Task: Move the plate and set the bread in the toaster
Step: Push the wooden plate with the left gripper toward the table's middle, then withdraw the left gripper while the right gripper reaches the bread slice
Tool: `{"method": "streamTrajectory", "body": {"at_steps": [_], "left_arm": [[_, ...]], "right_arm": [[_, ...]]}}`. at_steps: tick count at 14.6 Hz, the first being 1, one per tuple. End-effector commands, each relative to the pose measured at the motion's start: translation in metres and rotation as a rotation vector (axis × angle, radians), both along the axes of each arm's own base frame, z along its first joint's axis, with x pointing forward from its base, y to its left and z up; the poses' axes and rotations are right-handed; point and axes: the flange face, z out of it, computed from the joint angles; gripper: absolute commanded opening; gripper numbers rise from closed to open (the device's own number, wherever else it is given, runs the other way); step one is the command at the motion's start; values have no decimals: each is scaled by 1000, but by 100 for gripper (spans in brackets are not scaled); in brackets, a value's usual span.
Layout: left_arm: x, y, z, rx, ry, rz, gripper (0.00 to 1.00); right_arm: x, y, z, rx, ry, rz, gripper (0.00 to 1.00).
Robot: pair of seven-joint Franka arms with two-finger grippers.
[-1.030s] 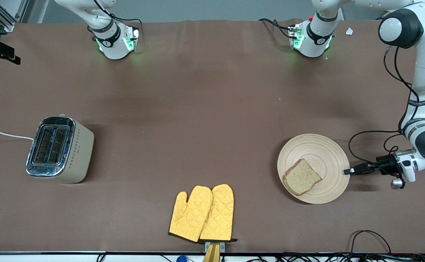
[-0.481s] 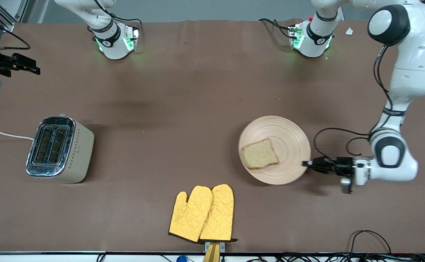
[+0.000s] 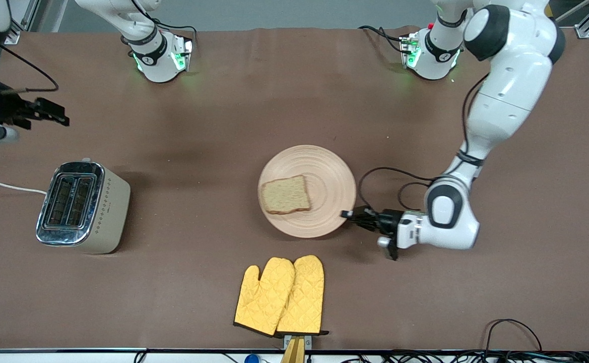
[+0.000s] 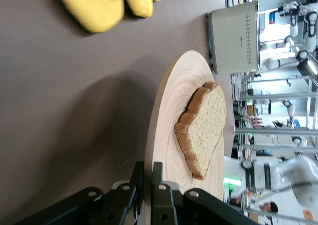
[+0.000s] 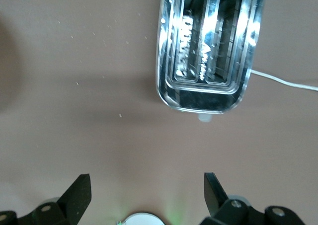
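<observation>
At the right arm's end of the bench (image 3: 223, 126) the right end effector (image 3: 55, 114) hangs in the air with its two fingers spread wide and nothing between them; its wrist view looks straight down past those fingers onto bare brown surface, with the toaster (image 3: 83, 207) close by. The toaster stands upright, its chrome top and two empty slots facing up, and a white cord (image 3: 7, 187) runs off from it toward the edge. Near the middle, close to the front camera, a pair of yellow oven mitts (image 3: 280, 296) lies flat. Farther from the camera than the mitts sits the plate (image 3: 330, 174), with the bread (image 3: 285, 194) lying flat on it, on the part toward the toaster. The left end effector (image 3: 348, 215) is clamped on the plate's rim at the edge toward the left arm's end, its fingers (image 4: 158, 195) pinched tight on the wood
</observation>
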Motion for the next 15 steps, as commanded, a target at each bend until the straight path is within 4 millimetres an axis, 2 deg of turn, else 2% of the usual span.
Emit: {"method": "streamTrajectory", "body": {"at_steps": [1, 3, 4, 6, 7, 8, 9, 11, 13, 15], "left_arm": [[-14, -42, -13, -12, 43, 76, 0], [-26, -67, -34, 5, 57, 110, 0], [-34, -84, -36, 7, 60, 133, 0], [-43, -104, -38, 10, 67, 174, 2], [-45, -109, -38, 20, 60, 177, 10], [-44, -108, -37, 30, 49, 188, 33], [-39, -105, -30, 36, 43, 195, 99], [-18, -84, -4, 64, 69, 256, 100], [11, -49, 40, 208, 81, 322, 100], [30, -29, 81, 330, 135, 405, 100]], "right_arm": [[9, 18, -24, 51, 0, 0, 100], [17, 31, -34, 49, -12, 22, 100], [25, 38, -44, 47, -15, 34, 100], [39, 60, -71, 40, -35, 68, 100], [48, 72, -89, 37, -29, 87, 100], [56, 82, -106, 34, -34, 101, 100], [61, 101, -121, 33, -44, 126, 100], [70, 138, -147, 66, -56, 51, 100], [72, 172, -169, 59, -63, 57, 100], [76, 199, -191, 56, -91, 71, 100]]}}
